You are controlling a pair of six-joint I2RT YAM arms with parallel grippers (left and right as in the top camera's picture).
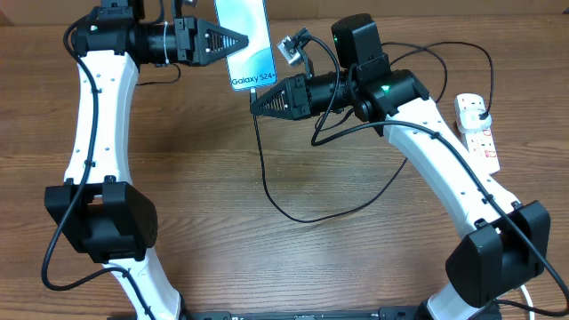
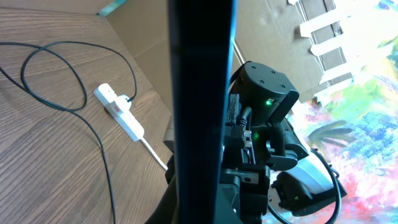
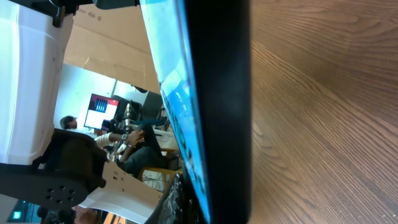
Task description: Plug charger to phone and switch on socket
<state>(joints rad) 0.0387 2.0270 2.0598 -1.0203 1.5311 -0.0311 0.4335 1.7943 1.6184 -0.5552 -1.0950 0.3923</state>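
From above, the left gripper [image 1: 242, 40] is closed on the side of the phone [image 1: 249, 36] and seems to hold it up over the table [image 1: 222, 222]. The right gripper [image 1: 255, 100] is closed too, right by the phone's short edge with the words on it. The thin end of the charger [image 1: 267, 169] comes out at its tip, so it seems to pinch it. The socket [image 1: 476, 129] lies far off to the right with the white plug in it.

At the left wrist, the phone [image 2: 199, 93] is a dark strip seen edge on. It hides the fingers. The socket [image 2: 118, 111] lies small on the table behind it.

At the right wrist, the phone [image 3: 217, 112] fills the middle, and no fingers or cable tip show.

The tip could miss the little hole and scrape the edge, since both arms must line up just right. A hard push could make the phone slip or tilt in its grip. I cannot see the hole, or whether the tip is in yet, or whether the red switches are on.
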